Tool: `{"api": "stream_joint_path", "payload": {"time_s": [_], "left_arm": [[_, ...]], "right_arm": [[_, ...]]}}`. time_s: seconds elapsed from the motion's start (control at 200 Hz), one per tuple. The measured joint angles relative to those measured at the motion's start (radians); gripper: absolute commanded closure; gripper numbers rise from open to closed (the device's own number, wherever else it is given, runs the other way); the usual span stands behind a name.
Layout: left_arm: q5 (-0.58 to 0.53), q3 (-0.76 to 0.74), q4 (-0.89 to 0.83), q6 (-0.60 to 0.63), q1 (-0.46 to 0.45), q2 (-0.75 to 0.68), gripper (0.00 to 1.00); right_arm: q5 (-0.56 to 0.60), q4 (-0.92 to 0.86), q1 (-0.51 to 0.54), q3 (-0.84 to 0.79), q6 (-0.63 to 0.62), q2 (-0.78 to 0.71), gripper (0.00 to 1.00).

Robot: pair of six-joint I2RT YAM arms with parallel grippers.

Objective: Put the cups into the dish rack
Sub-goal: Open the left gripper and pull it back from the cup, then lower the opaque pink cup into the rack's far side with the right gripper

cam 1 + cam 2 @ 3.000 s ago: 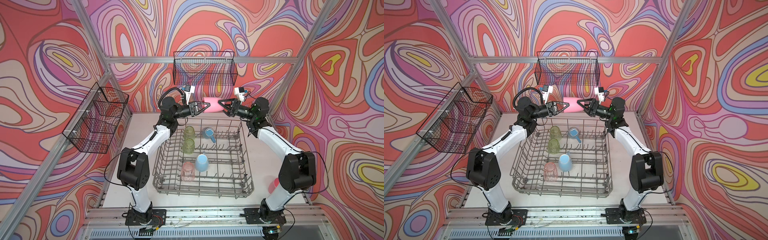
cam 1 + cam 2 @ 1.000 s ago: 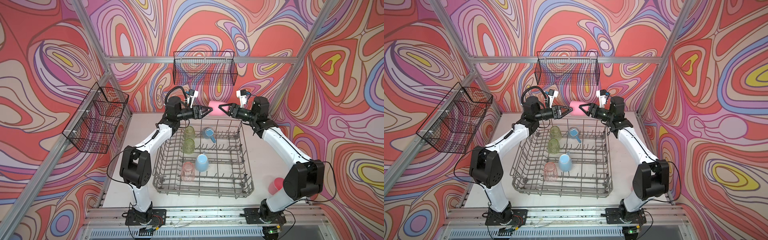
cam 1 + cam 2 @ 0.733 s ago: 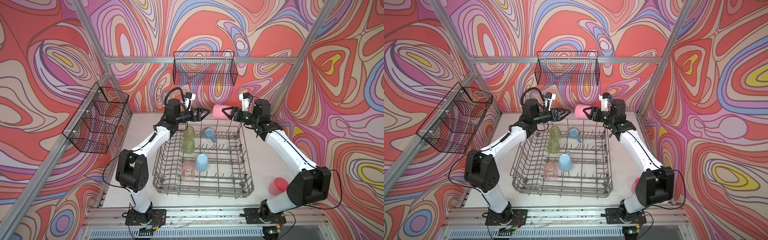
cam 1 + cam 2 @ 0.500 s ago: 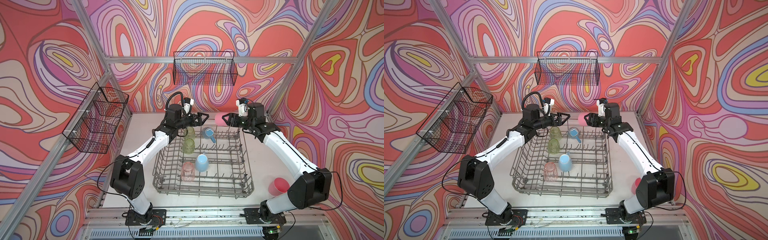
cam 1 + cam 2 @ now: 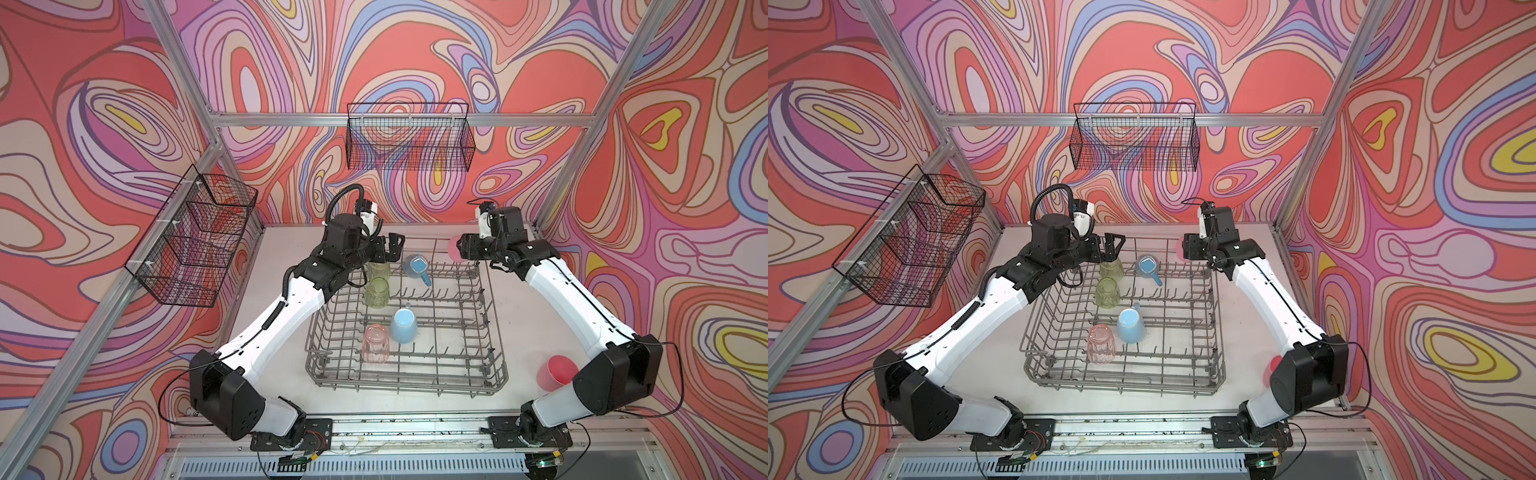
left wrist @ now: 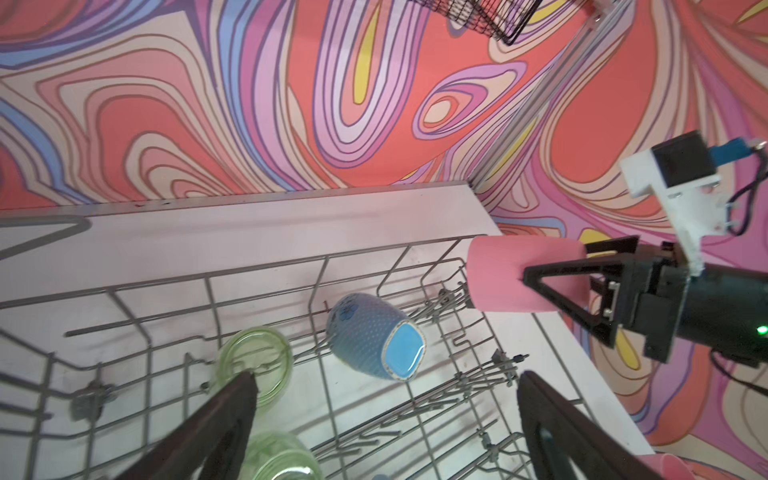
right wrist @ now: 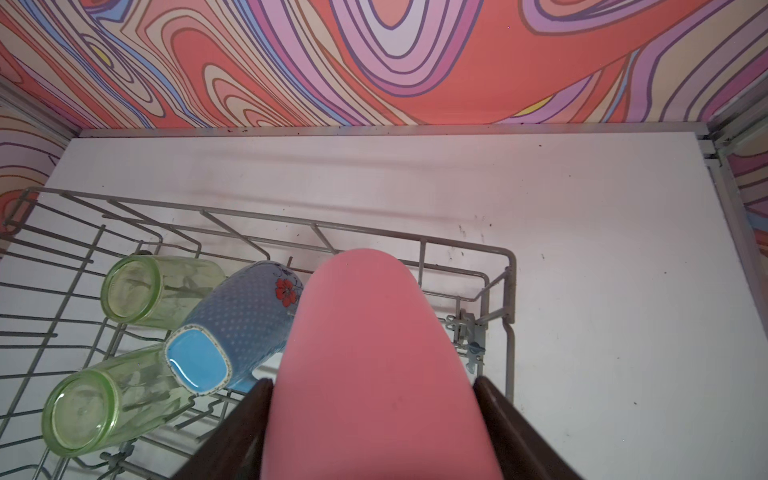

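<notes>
We record: one smooth opaque pink cup (image 7: pixel 365 332), cylindrical, clamped sideways in the right gripper (image 7: pixel 370 382) over the grey wire dish rack's (image 5: pixel 490 374) far right corner. Left gripper (image 5: pixel 390 247) splayed, empty, above a translucent green tumbler (image 5: pixel 378 270).

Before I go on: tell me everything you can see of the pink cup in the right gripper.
The pink cup is opaque, smooth and plain, plastic by its look, with no handle. It lies on its side in the air, clamped across its body by the right gripper. It hangs over the far right corner of the dish rack, clear of the blue mug inside. The cup does not touch the rack's rim.
</notes>
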Motion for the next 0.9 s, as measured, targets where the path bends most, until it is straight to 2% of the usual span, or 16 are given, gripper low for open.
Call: {"api": "stream_joint_path", "payload": {"time_s": [0.31,0.631,0.901], "left_arm": [[-0.088,0.034,-0.257,0.161,0.0,-0.091,0.0],[-0.13,-0.192,-0.241,0.27,0.0,-0.257,0.0],[-0.137,-0.221,-0.21,0.286,0.0,-0.258,0.01]], "right_arm": [[0.07,-0.088,0.047,0.124,-0.039,0.135,0.51],[0.105,-0.167,0.079,0.201,-0.06,0.212,0.51],[0.141,-0.209,0.091,0.225,-0.071,0.28,0.5]]}}
